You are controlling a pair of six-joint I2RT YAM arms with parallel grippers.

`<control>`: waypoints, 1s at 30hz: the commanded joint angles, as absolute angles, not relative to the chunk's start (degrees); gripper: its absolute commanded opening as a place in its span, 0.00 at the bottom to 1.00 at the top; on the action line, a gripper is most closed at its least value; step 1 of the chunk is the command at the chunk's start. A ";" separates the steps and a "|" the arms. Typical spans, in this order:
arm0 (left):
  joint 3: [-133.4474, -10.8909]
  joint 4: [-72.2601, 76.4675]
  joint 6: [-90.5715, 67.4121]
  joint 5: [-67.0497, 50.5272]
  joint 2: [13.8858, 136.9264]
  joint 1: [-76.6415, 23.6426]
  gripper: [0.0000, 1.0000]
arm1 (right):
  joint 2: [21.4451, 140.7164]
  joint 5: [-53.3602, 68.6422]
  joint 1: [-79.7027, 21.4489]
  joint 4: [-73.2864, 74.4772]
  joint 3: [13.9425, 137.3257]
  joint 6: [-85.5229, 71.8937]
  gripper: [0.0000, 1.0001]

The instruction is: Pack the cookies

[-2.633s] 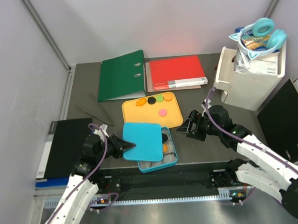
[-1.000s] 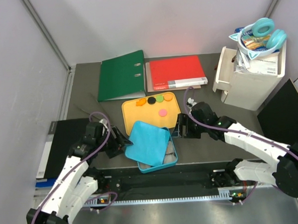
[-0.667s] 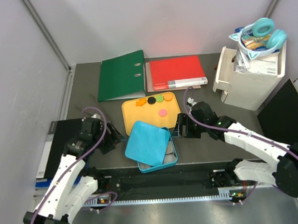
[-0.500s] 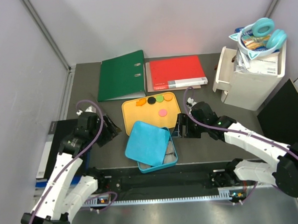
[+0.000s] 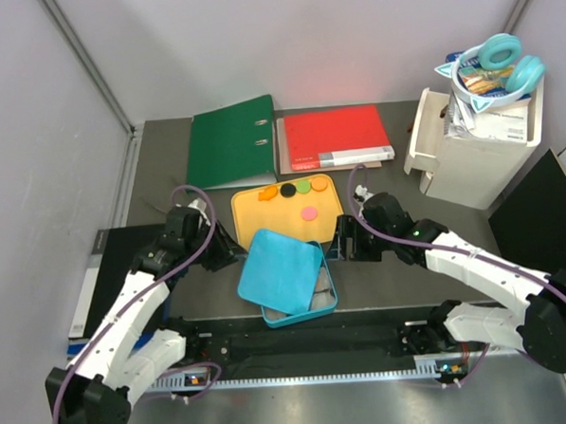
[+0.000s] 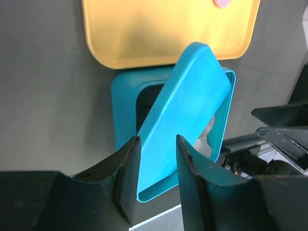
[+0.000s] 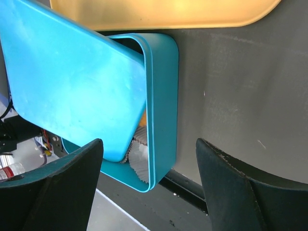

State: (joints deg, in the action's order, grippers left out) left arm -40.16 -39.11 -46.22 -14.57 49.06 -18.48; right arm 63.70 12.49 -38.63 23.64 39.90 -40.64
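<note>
A blue tin [image 5: 322, 295] sits at the near middle, with its blue lid [image 5: 281, 269] lying askew and tilted over it. Behind it a yellow tray [image 5: 264, 221] holds cookies: orange [image 5: 266, 193], black [image 5: 287, 189], green [image 5: 303, 185], orange [image 5: 318, 183] and pink [image 5: 309, 212]. My left gripper [image 5: 228, 258] is narrowly open and empty, just left of the lid [image 6: 187, 106]. My right gripper [image 5: 339, 239] is wide open at the tin's right side, its jaws either side of the tin wall [image 7: 163, 96]. Grey paper cups [image 7: 139, 154] and a bit of orange show under the lid [image 7: 72, 86].
A green binder [image 5: 230, 142] and a red binder [image 5: 334, 138] lie at the back. A white box with headphones [image 5: 478, 135] stands at the back right. A black folder [image 5: 125, 277] lies left and a black panel [image 5: 540, 222] right.
My left gripper let go of the lid, drew back left, then came back beside the lid. The lid stays tilted on the tin. My right gripper moved only slightly, beside the tin.
</note>
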 commanded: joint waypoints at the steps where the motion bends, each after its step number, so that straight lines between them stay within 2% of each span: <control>1: -39.11 -33.49 -46.05 -16.61 51.94 -20.83 0.40 | 64.95 12.30 -39.29 22.67 42.54 -39.99 0.78; 7: -37.97 -32.78 -46.23 -13.02 55.28 -24.25 0.40 | 65.92 12.31 -39.29 22.76 43.33 -39.55 0.78; 19: -36.56 -33.84 -46.14 -8.70 58.53 -24.43 0.27 | 66.88 11.78 -39.29 23.11 43.77 -39.20 0.78; 30: -36.21 -33.66 -45.88 -8.35 59.33 -24.43 0.25 | 66.88 11.51 -39.37 23.55 43.77 -39.02 0.78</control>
